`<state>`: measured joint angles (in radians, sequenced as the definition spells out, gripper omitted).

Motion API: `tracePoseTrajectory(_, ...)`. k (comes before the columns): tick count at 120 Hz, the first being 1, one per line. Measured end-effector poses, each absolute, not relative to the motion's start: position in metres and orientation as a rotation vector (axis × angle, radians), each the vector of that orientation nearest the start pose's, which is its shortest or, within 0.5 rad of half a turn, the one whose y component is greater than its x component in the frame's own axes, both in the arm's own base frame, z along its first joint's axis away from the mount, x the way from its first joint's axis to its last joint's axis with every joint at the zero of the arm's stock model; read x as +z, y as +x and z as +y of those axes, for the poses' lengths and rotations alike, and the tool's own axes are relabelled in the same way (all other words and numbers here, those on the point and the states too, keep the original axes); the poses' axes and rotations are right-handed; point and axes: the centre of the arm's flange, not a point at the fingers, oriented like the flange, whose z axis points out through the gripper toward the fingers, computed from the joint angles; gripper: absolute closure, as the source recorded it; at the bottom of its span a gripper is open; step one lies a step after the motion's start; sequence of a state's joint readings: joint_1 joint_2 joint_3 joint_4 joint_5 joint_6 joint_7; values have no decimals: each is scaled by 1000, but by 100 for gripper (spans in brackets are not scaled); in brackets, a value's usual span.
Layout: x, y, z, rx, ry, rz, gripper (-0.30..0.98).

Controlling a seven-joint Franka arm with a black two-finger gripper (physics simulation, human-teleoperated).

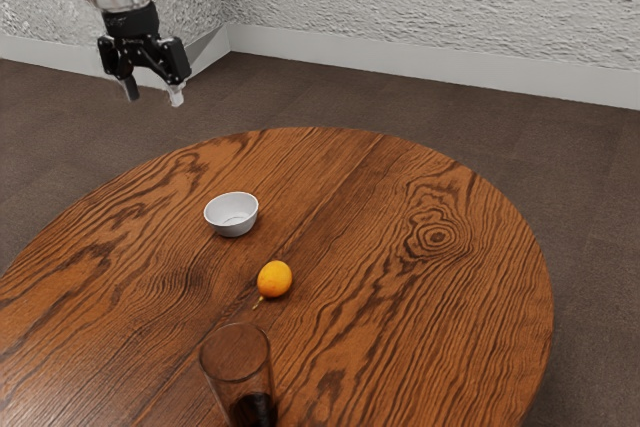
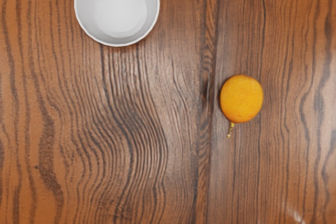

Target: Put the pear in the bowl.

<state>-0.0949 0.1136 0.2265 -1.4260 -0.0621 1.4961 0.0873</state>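
The black two-finger gripper is hanging high and empty, its fingers standing apart. The rounded, orange-yellow pear is lying on the brown, round wood-grain table, below the gripper and, in the exterior view, toward the right and nearer the camera. This offset is governing the coming move: the approach is calling for travel toward the pear, then descent. The pear's thin stem is pointing away from the bowl side, toward the glass; the body is appearing nearly round, so its long axis is probably following the stem line. The white, round, smooth-walled bowl is standing upright and empty, apart from the pear. The tall, transparent glass is standing on the pear's other side, probably posing a collision risk. The count is totalling one pear, one bowl, one glass.
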Motion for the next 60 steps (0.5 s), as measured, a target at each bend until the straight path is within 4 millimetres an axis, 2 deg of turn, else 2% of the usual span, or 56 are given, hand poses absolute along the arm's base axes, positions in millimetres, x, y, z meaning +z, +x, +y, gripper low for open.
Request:
tracePoseTrajectory(13,614,586,53,46,-3175,-43,2)
tracePoseTrajectory(25,580,604,49,111,-3152,-45,2)
tracePoseTrajectory(41,498,625,27,283,-3119,-56,2)
tracePoseTrajectory(53,449,636,-8,333,-3097,-30,2)
tracePoseTrajectory(60,421,635,-25,351,-3086,-28,2)
